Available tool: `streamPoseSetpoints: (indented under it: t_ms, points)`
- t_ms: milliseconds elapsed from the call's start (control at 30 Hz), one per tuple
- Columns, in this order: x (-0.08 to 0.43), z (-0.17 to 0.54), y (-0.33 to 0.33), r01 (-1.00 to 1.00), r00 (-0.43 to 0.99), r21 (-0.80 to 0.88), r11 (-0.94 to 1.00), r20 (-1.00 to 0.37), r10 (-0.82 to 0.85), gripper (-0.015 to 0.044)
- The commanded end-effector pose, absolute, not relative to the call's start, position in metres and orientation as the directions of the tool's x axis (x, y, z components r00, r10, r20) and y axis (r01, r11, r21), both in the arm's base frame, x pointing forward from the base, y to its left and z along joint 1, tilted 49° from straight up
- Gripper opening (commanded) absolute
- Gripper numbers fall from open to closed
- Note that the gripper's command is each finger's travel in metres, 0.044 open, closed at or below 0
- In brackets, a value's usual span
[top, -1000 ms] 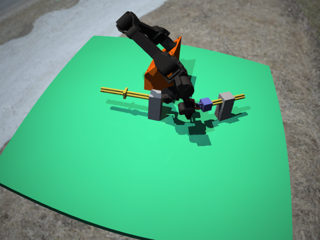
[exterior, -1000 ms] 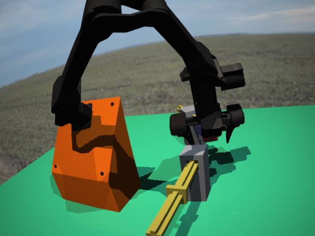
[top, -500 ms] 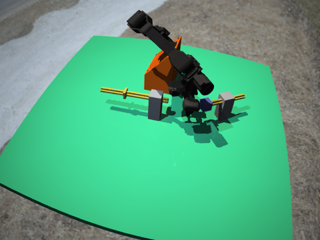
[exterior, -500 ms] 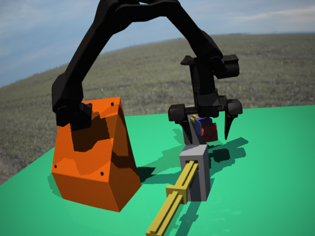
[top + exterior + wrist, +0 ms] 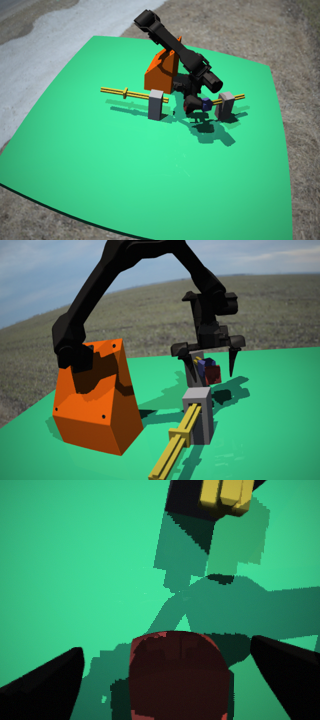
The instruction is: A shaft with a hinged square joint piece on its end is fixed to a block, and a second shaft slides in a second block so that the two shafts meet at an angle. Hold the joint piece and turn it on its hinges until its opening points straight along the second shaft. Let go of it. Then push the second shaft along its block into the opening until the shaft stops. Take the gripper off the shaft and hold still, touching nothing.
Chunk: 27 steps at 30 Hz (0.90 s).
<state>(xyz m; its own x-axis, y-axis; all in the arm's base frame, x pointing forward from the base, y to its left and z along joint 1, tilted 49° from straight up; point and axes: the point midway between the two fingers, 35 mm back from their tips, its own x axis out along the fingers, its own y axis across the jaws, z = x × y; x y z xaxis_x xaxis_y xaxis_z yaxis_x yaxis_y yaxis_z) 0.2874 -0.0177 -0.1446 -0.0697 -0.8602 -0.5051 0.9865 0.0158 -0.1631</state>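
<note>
The red joint piece (image 5: 212, 374) (image 5: 180, 680) hangs on the blue hinge part (image 5: 206, 104) (image 5: 201, 368) at the end of the fixed yellow shaft (image 5: 216, 102) (image 5: 197, 359). My gripper (image 5: 213, 378) (image 5: 169, 649) is open, its fingers apart on either side of the red piece with gaps between. In the top view the gripper hides most of the red piece. Whether its opening points exactly along the second shaft, I cannot tell. The second yellow shaft (image 5: 136, 95) (image 5: 189, 418) (image 5: 230, 490) sits through its grey block (image 5: 155, 105) (image 5: 196, 392), its end short of the red piece.
The fixed shaft's grey block (image 5: 224, 108) (image 5: 192, 374) stands beyond the blue part. A yellow collar (image 5: 125, 93) (image 5: 178, 433) sits on the second shaft's outer length. The orange wedge-shaped base (image 5: 157, 80) (image 5: 85, 407) stands behind the shafts on the green table (image 5: 144, 167) (image 5: 271, 420).
</note>
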Motion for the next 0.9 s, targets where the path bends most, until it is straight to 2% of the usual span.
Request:
streamPoseSetpoints:
  t_ms: [0, 433, 867]
  points:
    - [0.289, -0.142, -0.014, 0.978, -0.070, -0.204, 0.042, -0.512, -0.856, 0.0440]
    - [0.301, -0.113, 0.020, 0.812, -0.075, -0.510, 0.285, -0.574, -0.815, 0.0440]
    - [0.306, -0.082, 0.051, 0.499, -0.087, -0.703, 0.507, -0.622, -0.778, 0.0440]
